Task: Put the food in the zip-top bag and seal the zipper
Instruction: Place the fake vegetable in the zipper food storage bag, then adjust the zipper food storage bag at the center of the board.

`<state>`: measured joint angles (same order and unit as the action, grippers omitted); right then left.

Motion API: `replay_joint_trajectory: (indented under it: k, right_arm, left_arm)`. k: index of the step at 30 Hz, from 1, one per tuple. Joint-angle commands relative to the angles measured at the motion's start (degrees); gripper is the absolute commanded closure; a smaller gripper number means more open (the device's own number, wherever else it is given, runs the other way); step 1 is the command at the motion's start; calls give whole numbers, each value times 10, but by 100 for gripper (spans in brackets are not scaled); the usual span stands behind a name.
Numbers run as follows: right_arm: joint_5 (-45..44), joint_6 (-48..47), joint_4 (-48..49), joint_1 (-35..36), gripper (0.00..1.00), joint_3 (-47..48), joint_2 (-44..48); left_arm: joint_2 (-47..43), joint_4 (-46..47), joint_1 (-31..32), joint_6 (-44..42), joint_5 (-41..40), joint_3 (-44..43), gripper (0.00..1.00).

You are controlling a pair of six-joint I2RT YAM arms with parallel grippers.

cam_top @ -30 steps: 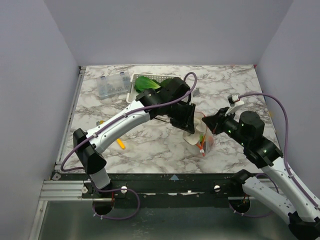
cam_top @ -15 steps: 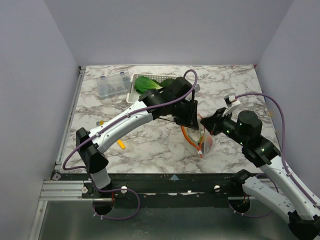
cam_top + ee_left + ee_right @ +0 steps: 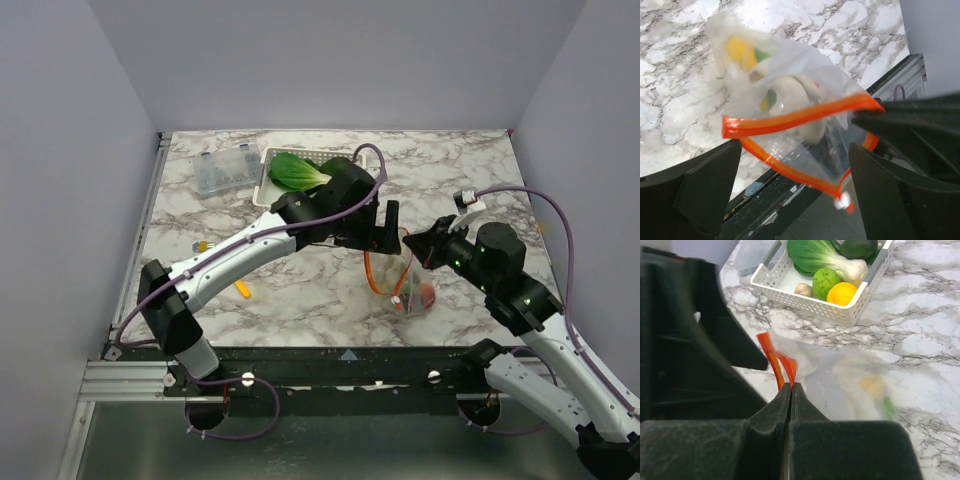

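Observation:
The clear zip-top bag [image 3: 405, 285] hangs at mid-table with its mouth agape. My right gripper [image 3: 791, 386] is shut on the red-orange zipper [image 3: 775, 357] at one end of the mouth. My left gripper [image 3: 795, 147] is open, its fingers spread on either side of the zipper loop [image 3: 790, 117] and apart from it. Inside the bag [image 3: 790, 95] lie food pieces: a yellow one [image 3: 740, 50], a whitish one [image 3: 800, 100] and a red one [image 3: 428, 295]. More food sits in the basket: a bok choy [image 3: 820, 255], a green ball [image 3: 826, 281] and an orange [image 3: 841, 293].
The white slotted basket [image 3: 262, 180] stands at the back, with a clear compartment box [image 3: 222, 172] to its left. A small yellow-handled tool [image 3: 243, 289] lies near the left arm. The table's front rail [image 3: 765, 200] runs just below the bag.
My left gripper has opened wide and drawn slightly back from the bag mouth. The bag has sagged lower under the right gripper, which has stayed shut on the zipper.

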<state>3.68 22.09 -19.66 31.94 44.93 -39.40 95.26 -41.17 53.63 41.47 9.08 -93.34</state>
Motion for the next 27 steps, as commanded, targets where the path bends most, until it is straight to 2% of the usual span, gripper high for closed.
replay_joint_trajectory:
  k: [1, 4, 7, 9, 11, 14, 17, 23, 25, 27]
  right_arm:
    - [-17, 5, 6, 5, 99, 3, 10]
    - [-18, 5, 6, 4, 99, 2, 11]
    - [-21, 5, 6, 5, 99, 1, 12]
    - [-24, 5, 5, 4, 99, 2, 12]
    - [-29, 5, 4, 4, 99, 1, 14]
    - [-34, 5, 4, 5, 99, 0, 19]
    - [-35, 4, 2, 4, 99, 0, 20]
    - [-35, 4, -1, 4, 99, 0, 22]
    - [-56, 2, -3, 4, 99, 2, 22]
    - [-68, 2, -6, 5, 99, 4, 22]
  left_arm:
    - [-99, 21, -1, -28, -16, 38, 8]
    - [-154, 49, -5, -21, -26, 105, 12]
    - [-199, 91, -11, 5, -32, 186, 29]
    - [-219, 133, -12, 23, -23, 238, 36]
    - [-226, 178, -12, 48, -2, 285, 34]
    - [-214, 243, -11, 74, 24, 329, 24]
    - [-185, 278, -12, 82, 38, 328, 22]
    - [-103, 270, -12, 68, 53, 251, 32]
    - [-83, 266, -12, 62, 65, 223, 44]
    - [-68, 250, -12, 51, 72, 190, 63]
